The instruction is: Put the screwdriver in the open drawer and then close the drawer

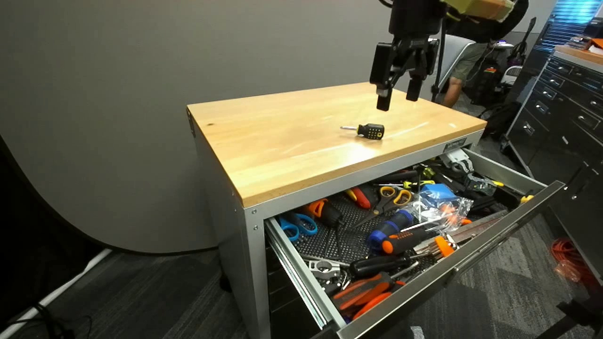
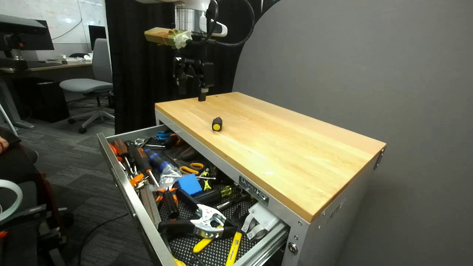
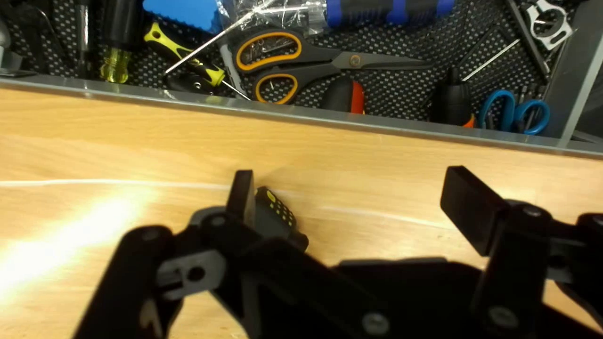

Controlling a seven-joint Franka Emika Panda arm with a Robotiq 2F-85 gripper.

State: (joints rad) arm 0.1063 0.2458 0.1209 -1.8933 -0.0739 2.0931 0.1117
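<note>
Screwdriver (image 3: 279, 217) partly hidden behind gripper (image 3: 351, 193) in wrist view.

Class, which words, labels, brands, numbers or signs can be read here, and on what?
"ULTRA HD", blurred, likely reading: plate on the front of the bench.
Marking on the bench's side: too blurred to read.
Screwdriver: no readable text.
Yellow handle: any print too small.
Whiteboard: faint marks, unreadable.

A workbench (image 2: 281, 155), whiteboard (image 2: 63, 15), monitor (image 2: 37, 36) and office chair (image 2: 88, 85) suggest a lab.
</note>
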